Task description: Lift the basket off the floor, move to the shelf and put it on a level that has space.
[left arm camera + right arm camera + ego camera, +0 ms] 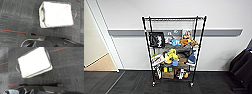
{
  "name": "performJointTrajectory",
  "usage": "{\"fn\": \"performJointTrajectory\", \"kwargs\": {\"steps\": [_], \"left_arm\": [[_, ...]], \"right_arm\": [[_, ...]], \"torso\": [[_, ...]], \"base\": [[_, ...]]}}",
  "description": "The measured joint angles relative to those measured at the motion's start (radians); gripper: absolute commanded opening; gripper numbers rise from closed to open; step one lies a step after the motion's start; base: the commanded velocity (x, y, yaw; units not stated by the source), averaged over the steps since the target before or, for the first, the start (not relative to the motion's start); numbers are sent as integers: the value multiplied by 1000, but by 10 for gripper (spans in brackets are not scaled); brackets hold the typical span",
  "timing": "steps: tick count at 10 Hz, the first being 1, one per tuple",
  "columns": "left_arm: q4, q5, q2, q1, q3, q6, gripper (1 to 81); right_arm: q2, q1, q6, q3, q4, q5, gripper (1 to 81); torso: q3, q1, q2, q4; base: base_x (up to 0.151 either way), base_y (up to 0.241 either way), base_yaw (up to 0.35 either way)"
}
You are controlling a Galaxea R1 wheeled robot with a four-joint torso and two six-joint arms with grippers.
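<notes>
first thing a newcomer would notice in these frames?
In the head view, the tall black wire shelf against the pale wall: its lower tiers are crammed with bright toys and boxes, while the top level sits bare. In both wrist views, the cream woven basket with its bright white lining stands out on the dark carpet, sitting on the floor with nothing inside.

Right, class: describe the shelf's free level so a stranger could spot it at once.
Against the white wall stands a black wire shelf on casters. Its highest tier, the level, is a flat bare grid; the tiers below it are crowded with toys and boxes.
</notes>
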Motion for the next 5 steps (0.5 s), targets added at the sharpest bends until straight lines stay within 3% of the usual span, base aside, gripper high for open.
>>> {"fn": "performJointTrajectory", "kwargs": {"steps": [2,5], "left_arm": [[0,5,-3,13,-5,0,811],[0,3,-3,-1,-3,0,811]], "right_arm": [[3,13,0,-7,46,1,811],[-6,30,0,-32,94,0,811]], "torso": [[-2,30,-48,21],[-46,79,-129,22]], "base": [[0,0,0],[0,0,0]]}}
